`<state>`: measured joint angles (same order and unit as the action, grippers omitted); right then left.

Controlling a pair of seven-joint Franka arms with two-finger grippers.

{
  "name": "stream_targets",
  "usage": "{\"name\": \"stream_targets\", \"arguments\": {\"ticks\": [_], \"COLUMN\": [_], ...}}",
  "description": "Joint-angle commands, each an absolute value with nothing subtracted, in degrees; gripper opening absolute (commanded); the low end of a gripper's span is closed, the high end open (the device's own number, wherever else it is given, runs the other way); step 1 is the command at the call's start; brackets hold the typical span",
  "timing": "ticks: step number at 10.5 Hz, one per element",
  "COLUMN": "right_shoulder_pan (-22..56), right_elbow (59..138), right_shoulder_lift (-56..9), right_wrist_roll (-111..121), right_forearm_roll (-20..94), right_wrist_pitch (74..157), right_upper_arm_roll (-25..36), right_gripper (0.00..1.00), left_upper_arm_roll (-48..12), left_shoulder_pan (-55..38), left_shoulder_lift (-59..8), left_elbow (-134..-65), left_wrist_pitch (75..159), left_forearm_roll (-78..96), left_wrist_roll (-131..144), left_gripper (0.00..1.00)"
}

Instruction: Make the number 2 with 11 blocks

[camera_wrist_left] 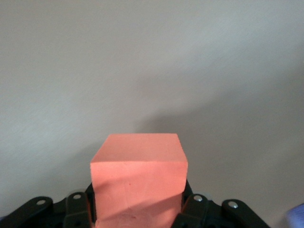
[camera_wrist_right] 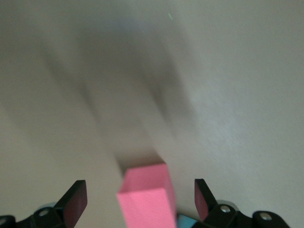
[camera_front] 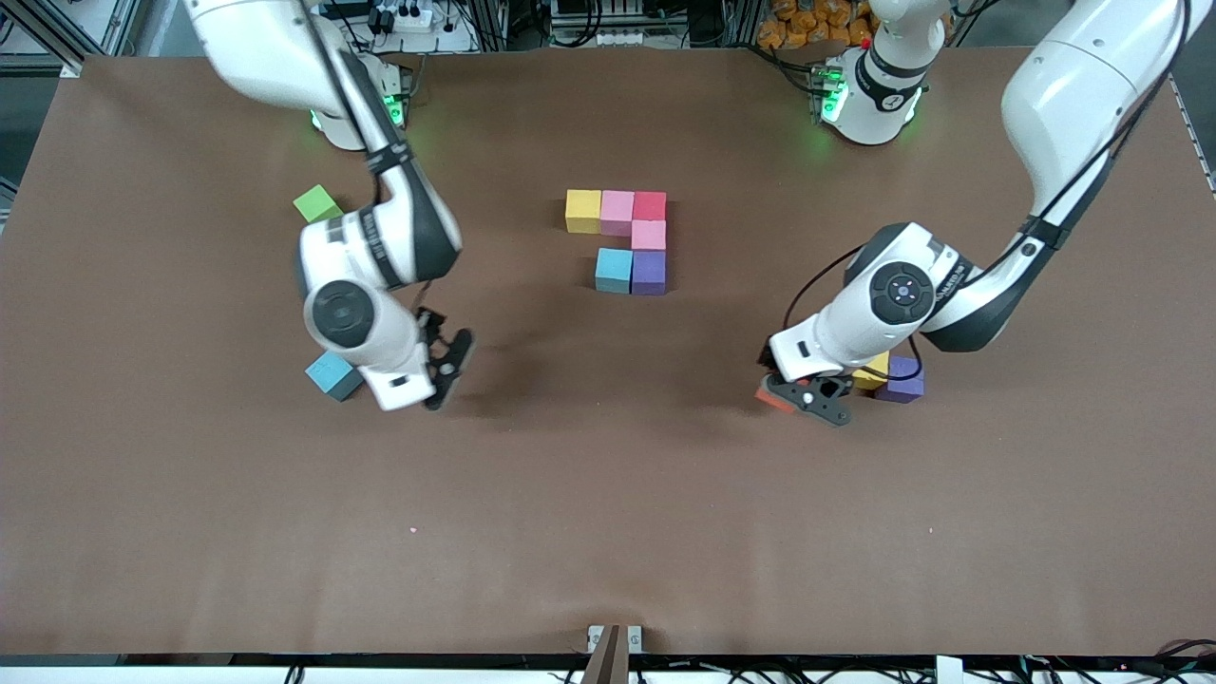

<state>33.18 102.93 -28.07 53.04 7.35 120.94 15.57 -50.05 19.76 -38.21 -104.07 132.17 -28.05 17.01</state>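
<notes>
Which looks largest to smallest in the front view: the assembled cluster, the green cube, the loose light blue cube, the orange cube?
1. the assembled cluster, six cubes together.
2. the green cube and the light blue cube: alike, unranked; the blue one is partly hidden.
3. the orange cube: only a sliver shows.

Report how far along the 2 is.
Done: six cubes form the top row, the side cube and part of the middle row. In hand: the left gripper is shut on an orange cube; the right gripper is open over a pink cube. Left: five more.
</notes>
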Motion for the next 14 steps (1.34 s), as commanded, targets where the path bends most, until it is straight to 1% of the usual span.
{"name": "stream_targets", "arguments": {"ticks": [1,3,4,6,7,9,12,14], "right_shoulder_pan": [31.1,30.1,29.5,27.8,27.6,28.5,30.7,30.8], "right_elbow": [111.0,118.4,121.1,125.1,125.9,125.9,125.7,125.9], "right_shoulder_lift": [-24.2,-21.3,-20.2,-19.6,-20.0,-20.7,-21.5,-22.6], "right_wrist_roll": [58.5,59.1,61.1,66.7,69.1,70.9,71.5,71.5], "right_forearm_roll": [7.4,7.4,7.4,7.5,7.5,7.5,7.5,7.5], "right_wrist_pitch": [126.6,132.2,134.3,140.0,143.0,146.1,147.8,149.1], "right_upper_arm_roll": [14.6,14.5,14.6,14.5,14.4,14.3,14.2,14.2], "right_gripper": [1.00,1.00,1.00,1.00,1.00,1.00,1.00,1.00], "left_upper_arm_roll": [-47.2,-41.7,-39.8,-38.8,-38.8,-38.9,-38.8,-37.0], "left_shoulder_pan": [10.0,-0.6,-5.0,-10.7,-12.3,-17.0,-23.9,-28.8], "left_shoulder_lift": [-39.7,-39.7,-39.7,-39.6,-39.5,-39.3,-39.7,-40.0], "left_elbow": [-96.9,-94.3,-93.2,-91.7,-91.7,-91.8,-91.8,-91.8], "left_wrist_pitch": [129.3,129.3,129.3,129.3,129.4,129.3,129.9,131.0], "left_forearm_roll": [-25.9,-25.0,-23.7,-22.6,-22.8,-22.9,-23.6,-23.5], "left_wrist_roll": [27.3,38.1,44.1,57.3,64.1,79.3,103.9,120.1], "left_gripper": [0.20,0.20,0.20,0.22,0.22,0.21,0.20,0.19]}}
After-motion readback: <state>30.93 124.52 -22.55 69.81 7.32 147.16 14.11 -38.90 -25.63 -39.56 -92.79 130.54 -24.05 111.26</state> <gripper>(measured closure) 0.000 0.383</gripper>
